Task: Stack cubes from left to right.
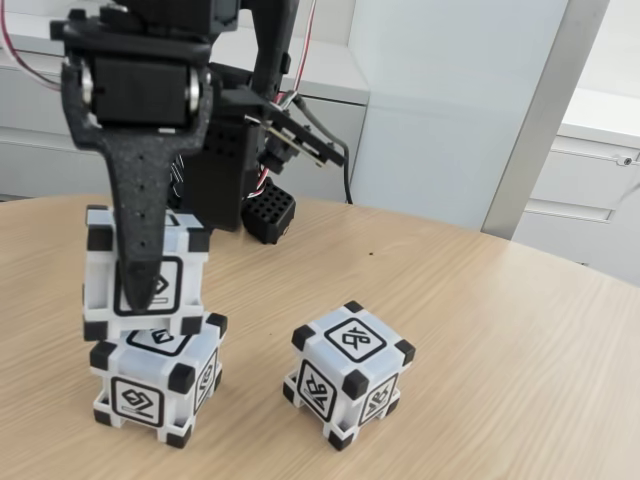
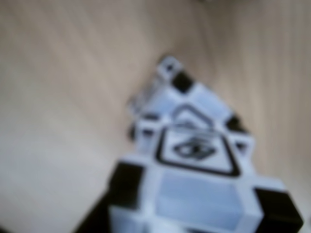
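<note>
**Pincer holds cube above another on wooden table**

The black pincer [image 1: 140,285] grips the upper cube [image 1: 100,262] from above, one finger [image 1: 140,230] pressed down its front face, in the fixed view. That cube is held just above the lower cube [image 1: 160,385], slightly offset, near the table's [image 1: 480,380] front edge. The third cube [image 1: 350,375] stands apart beside the pair, turned corner-on, farther along that same edge. In the blurred wrist view, a held cube [image 2: 199,194] looms close with another [image 2: 189,102] showing beneath it on the wood.
</note>
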`<move>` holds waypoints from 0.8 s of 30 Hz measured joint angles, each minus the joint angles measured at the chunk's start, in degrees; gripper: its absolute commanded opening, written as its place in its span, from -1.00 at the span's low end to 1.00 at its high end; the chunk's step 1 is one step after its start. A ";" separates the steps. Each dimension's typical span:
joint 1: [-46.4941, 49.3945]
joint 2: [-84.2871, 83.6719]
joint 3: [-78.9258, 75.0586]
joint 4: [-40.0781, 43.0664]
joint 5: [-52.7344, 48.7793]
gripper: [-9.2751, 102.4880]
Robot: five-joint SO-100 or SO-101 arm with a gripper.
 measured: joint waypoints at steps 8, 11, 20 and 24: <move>-3.25 -0.35 0.00 0.00 -1.85 -0.50; -3.43 -0.35 0.00 0.00 -1.85 -0.50; -4.13 -0.53 0.00 0.00 -0.09 -0.51; -3.60 -0.53 0.00 0.00 0.62 -0.51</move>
